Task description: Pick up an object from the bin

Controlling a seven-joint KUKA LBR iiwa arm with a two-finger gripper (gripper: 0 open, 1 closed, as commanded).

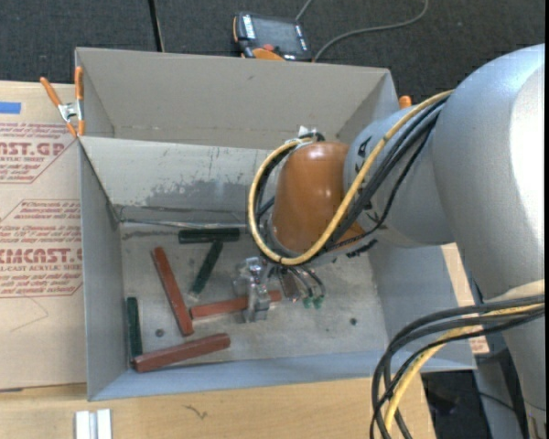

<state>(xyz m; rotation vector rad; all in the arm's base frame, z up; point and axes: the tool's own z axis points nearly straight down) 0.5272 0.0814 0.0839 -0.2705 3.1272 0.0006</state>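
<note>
I cannot tell whether the tool [254,293] is spread. It sits at the right end of the red stick [218,310], so an off-centre grab may let the stick swing loose.

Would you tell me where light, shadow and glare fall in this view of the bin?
In the camera view, light is strongest on the back wall of the grey metal bin and the white arm; the orange wrist cover shows a sheen; the bin floor is shaded, yet the pincer and the red-brown flat stick by it read plainly.
</note>
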